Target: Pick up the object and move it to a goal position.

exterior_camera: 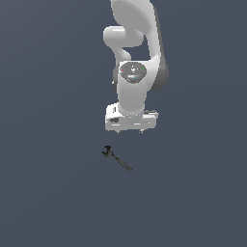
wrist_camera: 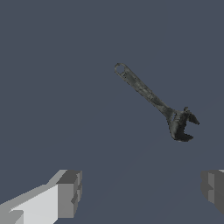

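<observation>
The object (exterior_camera: 116, 158) is a small dark wrench-like tool with a thin handle and a knobby black head, lying flat on the grey surface. In the exterior view it lies just below the white arm's hand, head toward the exterior view's left. The wrist view shows the object (wrist_camera: 153, 100) in full, apart from the fingers. My gripper (exterior_camera: 130, 130) hangs above it, clear of it; its fingertips barely show under the hand. In the wrist view the gripper (wrist_camera: 142, 192) is open wide, with grey fingertips (wrist_camera: 70, 192) at both sides and nothing between them.
The white arm (exterior_camera: 135, 58) rises from the hand toward the top of the exterior view. A plain grey-blue surface (exterior_camera: 48, 193) fills both views, with no other objects or edges visible.
</observation>
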`<state>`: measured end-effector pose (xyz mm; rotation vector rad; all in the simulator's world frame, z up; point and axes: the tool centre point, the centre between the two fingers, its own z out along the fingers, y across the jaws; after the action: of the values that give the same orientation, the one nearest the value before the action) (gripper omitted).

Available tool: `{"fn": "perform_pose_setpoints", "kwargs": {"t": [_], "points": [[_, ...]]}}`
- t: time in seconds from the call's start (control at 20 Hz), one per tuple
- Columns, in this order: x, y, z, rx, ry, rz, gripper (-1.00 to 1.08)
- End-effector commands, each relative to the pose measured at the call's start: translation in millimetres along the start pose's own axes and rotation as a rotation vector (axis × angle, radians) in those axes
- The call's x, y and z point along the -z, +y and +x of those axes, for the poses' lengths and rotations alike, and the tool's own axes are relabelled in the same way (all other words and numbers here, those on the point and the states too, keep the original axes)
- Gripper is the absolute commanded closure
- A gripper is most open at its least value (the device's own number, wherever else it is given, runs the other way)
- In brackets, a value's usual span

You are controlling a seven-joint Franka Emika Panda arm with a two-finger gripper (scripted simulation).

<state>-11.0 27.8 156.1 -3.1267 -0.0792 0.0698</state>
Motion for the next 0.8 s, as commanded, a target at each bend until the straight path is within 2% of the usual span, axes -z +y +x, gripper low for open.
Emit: {"fn": "perform_pose_setpoints", "kwargs": {"t": [0.0, 0.4, 0.75], "points": [[-0.8, 1.6, 0.2, 0.001, -0.001, 0.000, -0.92], [-8.6, 7.3, 8.3, 0.070, 0.003, -0.004, -0.92], [-23.4, 18.2, 22.2, 0.194, 0.009, -0.010, -0.92]]}}
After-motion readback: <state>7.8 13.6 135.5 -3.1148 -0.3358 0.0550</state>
